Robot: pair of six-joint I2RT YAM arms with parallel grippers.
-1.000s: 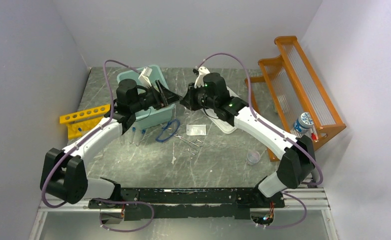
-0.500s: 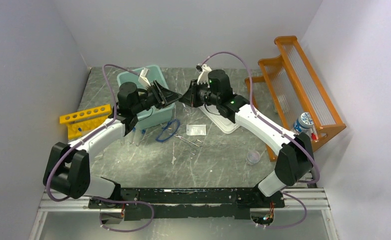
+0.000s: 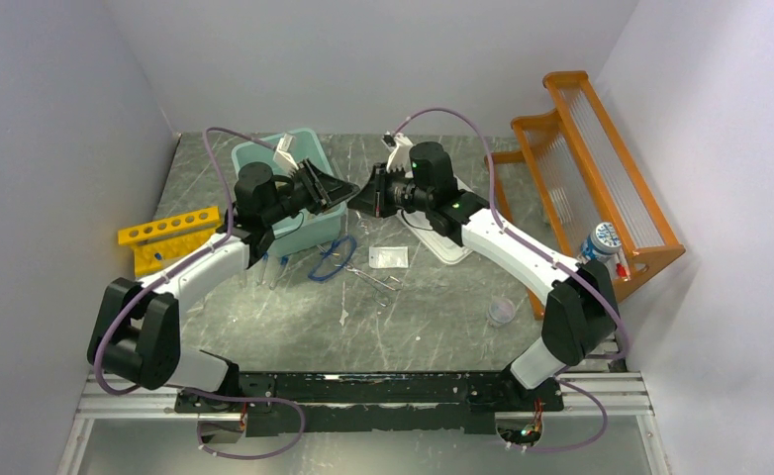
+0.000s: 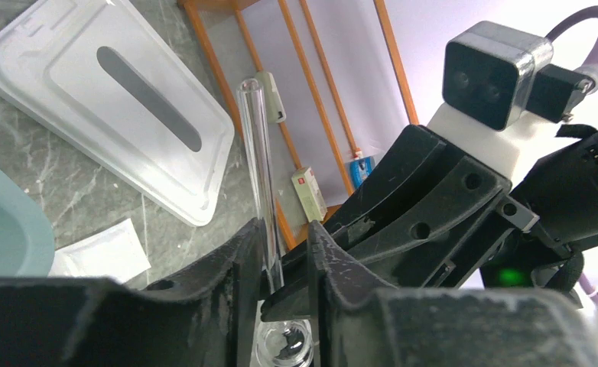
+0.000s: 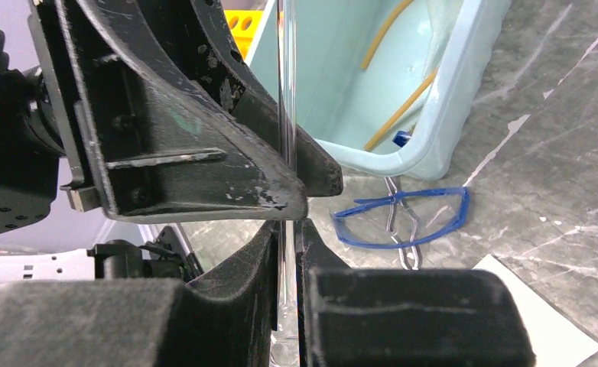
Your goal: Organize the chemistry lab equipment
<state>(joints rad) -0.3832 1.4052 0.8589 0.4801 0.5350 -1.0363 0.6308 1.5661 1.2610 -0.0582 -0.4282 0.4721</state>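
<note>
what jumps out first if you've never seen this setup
The two arms meet nose to nose above the back middle of the table. The right claw pinches a clear test tube, and the left claw has its fingers either side of the same tube. After that, the eye goes to the big orange shelf on the right side and the yellow tube rack at the left edge.
</note>
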